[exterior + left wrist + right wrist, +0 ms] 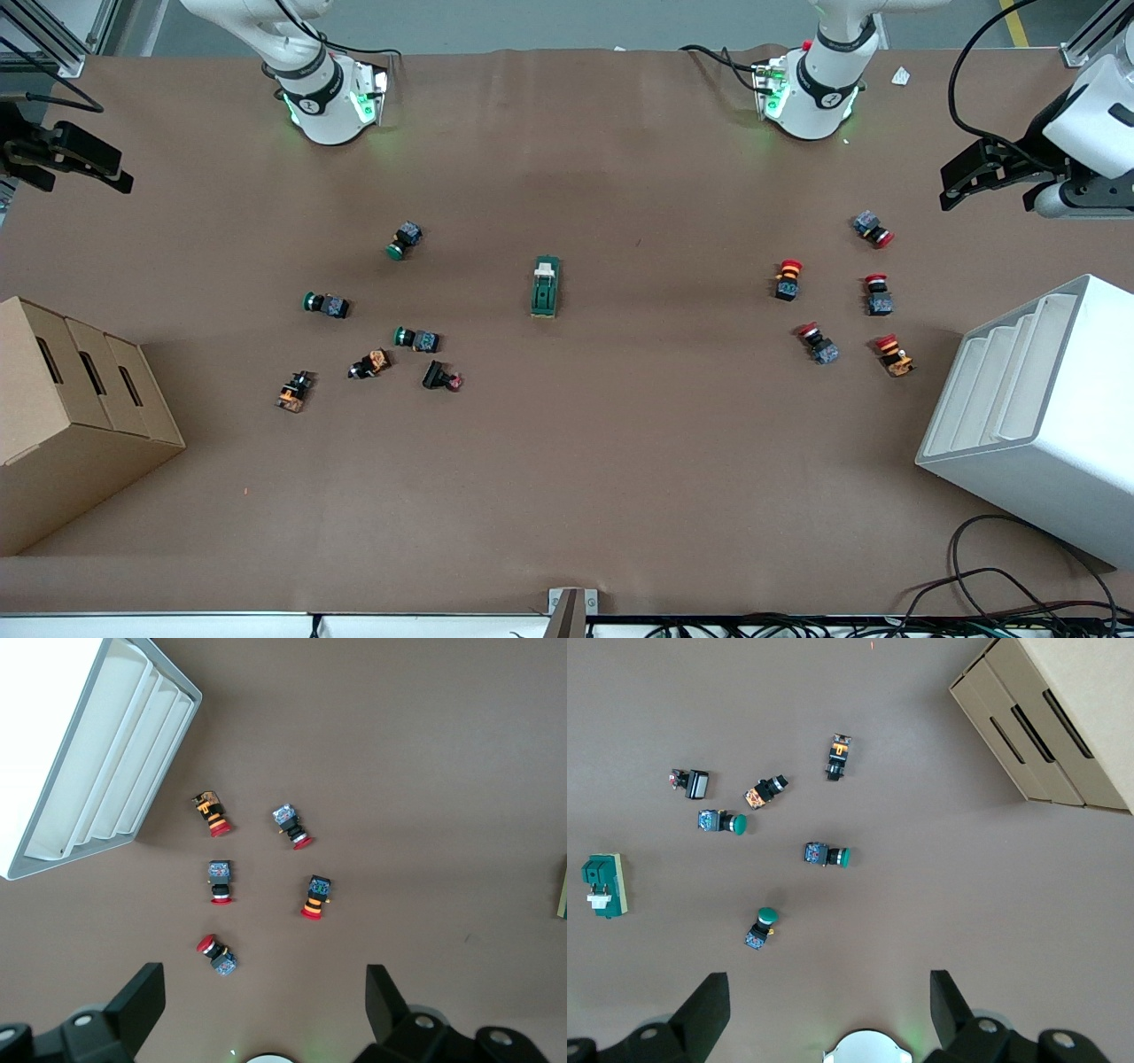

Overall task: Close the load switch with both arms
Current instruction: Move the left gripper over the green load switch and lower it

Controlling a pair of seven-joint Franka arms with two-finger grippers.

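Load switch (546, 286), mid-table, untouched.
Long axis runs from the front camera toward the arm bases, cream toggle at the base end. Left gripper (266, 1010) spread wide over red push-buttons (788, 278); right gripper (830, 1010) likewise over green push-buttons (406, 239). Both arms mostly out of frame.

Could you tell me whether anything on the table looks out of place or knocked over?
The push-buttons lie tipped on their sides in two loose clusters, not upright. The load switch lies alone mid-table, untouched. Left gripper and right gripper hang open, high above the table.

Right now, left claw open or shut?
Open. The left claw shows its fingers spread wide apart in its wrist view, holding nothing, above the table.
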